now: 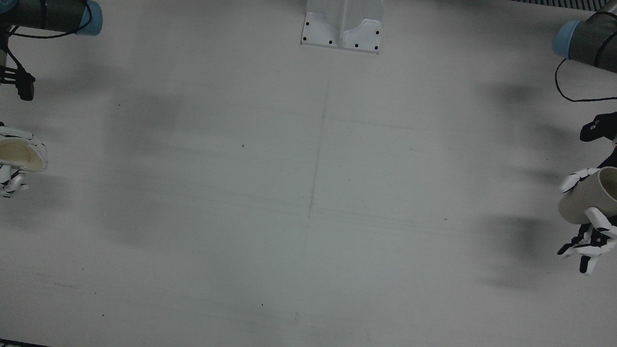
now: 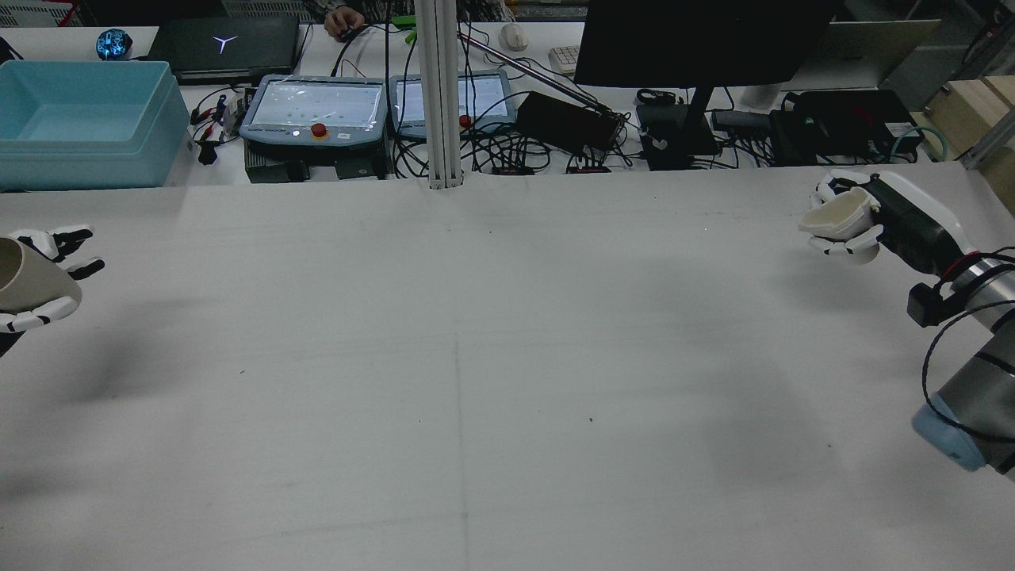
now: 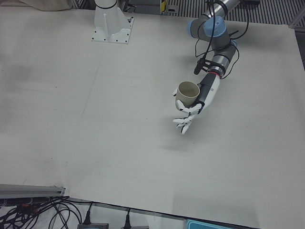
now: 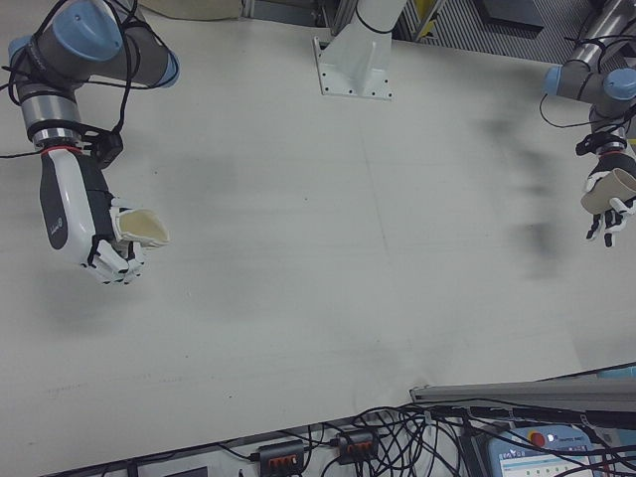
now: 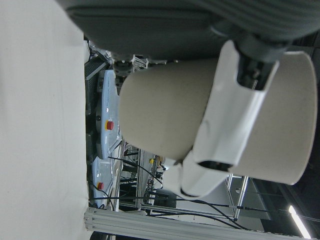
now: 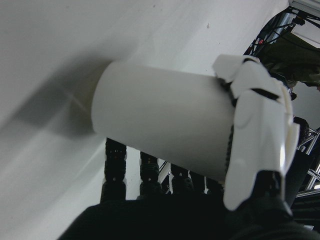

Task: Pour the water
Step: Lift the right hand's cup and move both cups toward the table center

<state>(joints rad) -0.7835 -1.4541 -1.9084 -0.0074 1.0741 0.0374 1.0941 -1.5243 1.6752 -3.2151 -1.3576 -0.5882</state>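
Rear view is showing the white table [image 2: 492, 333] lying bare between two arms, each hand carrying a cup above opposite edges. The left hand [image 2: 36, 277] is wrapping a beige cup [image 3: 187, 93]; the right hand [image 4: 99, 234] is squeezing a paler cup [image 4: 142, 228], its rim deforming. Both look light and crushable, best gripped mid-wall.

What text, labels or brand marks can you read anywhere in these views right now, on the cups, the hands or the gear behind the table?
No words or numbers can be read in any view.
Cup in the left hand: plain, no print.
Cup in the right hand: plain, no print.
Laptop lid: a glowing three-pronged logo, no letters.
Two teach pendants: lit screens, content too small to read.
Right hand: a small dark mark on its casing, too blurred to read.
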